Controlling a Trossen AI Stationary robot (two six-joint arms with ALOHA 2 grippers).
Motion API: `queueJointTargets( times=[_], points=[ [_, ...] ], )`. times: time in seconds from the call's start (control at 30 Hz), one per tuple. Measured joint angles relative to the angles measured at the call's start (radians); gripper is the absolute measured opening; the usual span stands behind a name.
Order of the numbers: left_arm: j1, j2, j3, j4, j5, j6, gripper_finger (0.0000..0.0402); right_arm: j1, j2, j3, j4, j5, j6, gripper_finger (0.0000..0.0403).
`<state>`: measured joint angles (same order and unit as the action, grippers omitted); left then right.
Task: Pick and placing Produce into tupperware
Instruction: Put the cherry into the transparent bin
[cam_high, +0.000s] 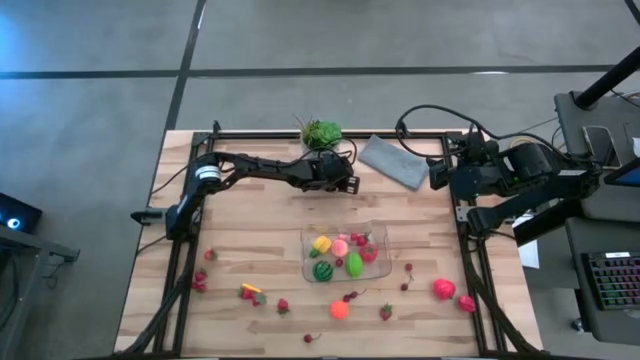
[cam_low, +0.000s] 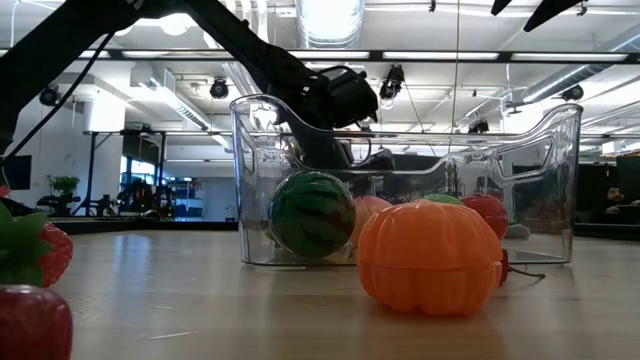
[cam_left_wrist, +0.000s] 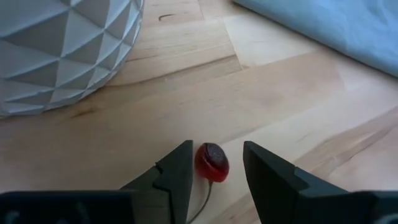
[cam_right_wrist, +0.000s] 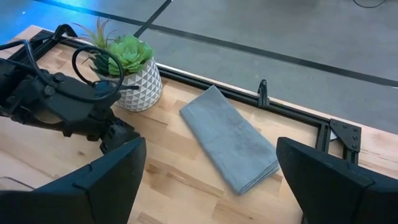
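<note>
The clear tupperware (cam_high: 378, 232) sits at mid-table holding several toy produce pieces, among them a striped melon (cam_low: 312, 213). More produce lies loose on the near half of the table: an orange piece (cam_high: 340, 309), strawberries (cam_high: 200, 281) and a red-pink piece (cam_high: 444, 289). My left gripper (cam_high: 350, 185) is low over the table beside the plant pot, open, with a small red cherry (cam_left_wrist: 211, 163) lying on the wood between its fingers. My right gripper (cam_right_wrist: 211, 186) is wide open and waits at the table's right edge. My left gripper has the red cherry (cam_left_wrist: 211, 163) between its open fingers, close against one finger (cam_left_wrist: 177, 171); I cannot tell whether they touch. The cherry lies on the table with its stem (cam_left_wrist: 205, 194) running back under the gripper.
A white faceted pot (cam_left_wrist: 68, 50) with a green plant (cam_high: 322, 132) stands just beyond the left gripper at the far edge. A folded grey cloth (cam_high: 393, 161) lies to its right. A black metal frame (cam_high: 470, 250) borders the table.
</note>
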<state>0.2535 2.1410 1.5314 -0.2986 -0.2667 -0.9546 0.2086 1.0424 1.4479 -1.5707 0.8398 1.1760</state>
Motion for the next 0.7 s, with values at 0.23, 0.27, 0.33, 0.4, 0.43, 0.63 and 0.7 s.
queueJointTargets(
  times=[0.23,0.27,0.33,0.4,0.43,0.63,0.7],
  points=[
    [0.0,0.0,-0.007,0.001,-0.022,0.001,0.0126,0.0,0.0,0.0,0.0,0.0,-0.005,0.0352],
    [0.0,0.0,-0.011,0.001,-0.022,0.0,0.0126,0.0,0.0,0.0,0.0,0.0,-0.007,0.0352],
    [0.0,0.0,-0.023,0.0,-0.022,-0.002,0.0126,0.0,0.0,0.0,0.0,0.0,-0.007,0.0352],
    [0.0,0.0,-0.037,0.002,-0.021,-0.008,0.0126,0.0,0.0,0.0,0.0,0.0,-0.007,0.0352],
    [0.0,0.0,-0.046,0.003,-0.018,-0.014,0.0126,0.0,0.0,0.0,0.0,0.0,-0.007,0.0352],
    [0.0,0.0,-0.059,0.031,-0.011,-0.053,0.0126,0.0,0.0,0.0,0.0,0.0,-0.007,0.0352],
    [0.0,0.0,-0.056,0.034,-0.004,-0.053,0.0126,0.0,0.0,0.0,0.0,0.0,-0.007,0.0352]
  ],
)
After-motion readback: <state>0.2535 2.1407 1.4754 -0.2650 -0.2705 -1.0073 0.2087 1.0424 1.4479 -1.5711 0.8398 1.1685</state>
